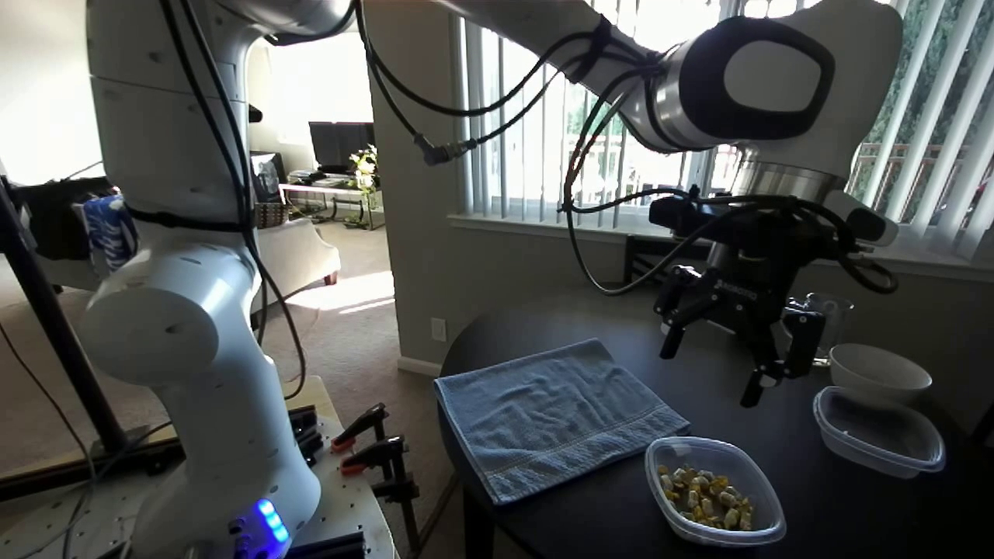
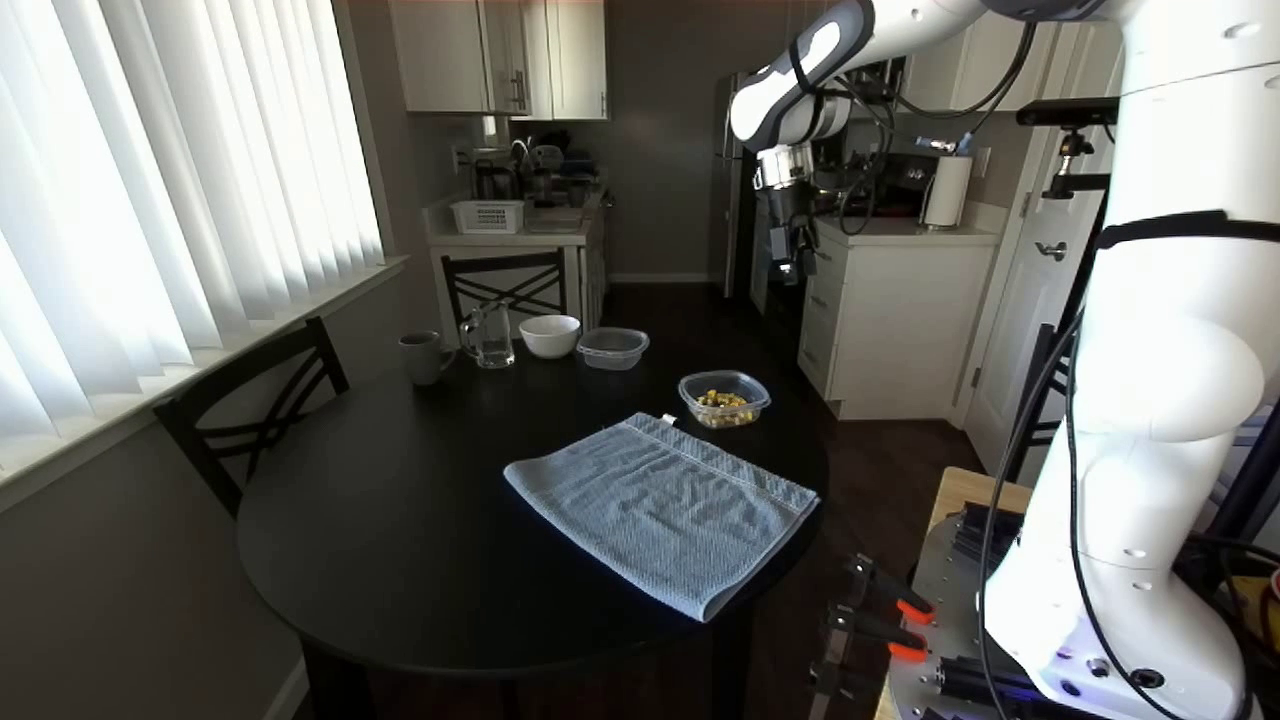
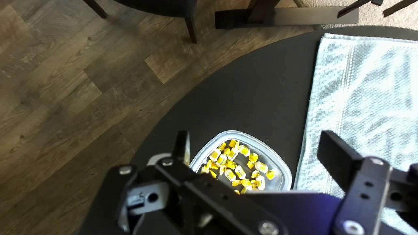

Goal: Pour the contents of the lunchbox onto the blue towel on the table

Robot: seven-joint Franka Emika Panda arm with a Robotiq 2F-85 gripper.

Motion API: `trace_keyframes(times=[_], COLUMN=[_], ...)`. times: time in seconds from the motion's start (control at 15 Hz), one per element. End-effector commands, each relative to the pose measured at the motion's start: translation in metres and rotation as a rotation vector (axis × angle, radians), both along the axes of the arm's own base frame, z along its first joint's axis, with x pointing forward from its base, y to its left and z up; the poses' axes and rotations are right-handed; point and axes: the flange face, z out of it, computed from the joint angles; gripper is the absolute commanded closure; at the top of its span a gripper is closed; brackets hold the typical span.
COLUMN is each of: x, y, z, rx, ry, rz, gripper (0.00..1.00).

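Wrist view: gripper (image 3: 259, 150) jaws spread wide, blocky flat-faced black fingers (image 3: 335, 156) either side of the gap, lunchbox (image 3: 263, 147) visible below, between them. Both exterior views: gripper up in the air, fingertips pointing down, well apart from the lunchbox.

Lunchbox: thin translucent plastic, rounded rectangle, flared rim, upright on the table (image 3: 248, 88), just beside the blue towel (image 1: 559, 419). Contents (image 3: 230, 164) sit inside it: small loose bits, yellow-amber and whitish, some chunky and capsule-like, scattered over the bottom. Exact material: can't tell.

Blue towel: nubby terry-type cloth, roughly square, laid flat, wrinkled across the middle, smoother woven band along the edge nearest the lunchbox; small white tag (image 2: 669, 420) pokes out on that side. Wrist view washes the cloth out to near-white.

Table: round, near-black, smooth, dull sheen. Also on it, in an exterior view: second clear container (image 2: 612, 358), thin plastic; next to it white bowl (image 2: 550, 345), smooth and round; then clear handled glass (image 2: 490, 340) and grey mug (image 2: 422, 360), opaque, curved handle.

Around: dark chair (image 2: 245, 375), crossed back slats; white vertical blinds (image 2: 180, 180), long flat strips; wood-plank floor (image 3: 58, 98), streaky brown grain. Robot arm (image 2: 1160, 390): glossy white rounded shells.
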Motion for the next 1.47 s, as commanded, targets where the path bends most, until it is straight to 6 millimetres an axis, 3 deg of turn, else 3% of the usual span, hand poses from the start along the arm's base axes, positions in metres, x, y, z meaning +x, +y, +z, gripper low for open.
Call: trace_keyframes(times=[0.0, 0.33, 0.53, 0.67, 1.0, 1.4], x=[0.028, 0.078, 0.091, 0.096, 0.098, 0.089], y=[-0.014, -0.033, -0.041, -0.047, -0.052, -0.040], z=[-0.020, -0.100, -0.153, -0.178, -0.208, -0.250], rx=[-0.001, 0.087, 0.136, 0.134, 0.093, 0.135], ry=[-0.077, -0.175, -0.125, -0.083, 0.055, 0.260], rz=[-0.098, -0.365, -0.491, -0.549, -0.640, -0.669], gripper=[0.00, 0.00, 0.00, 0.00, 0.00, 0.00])
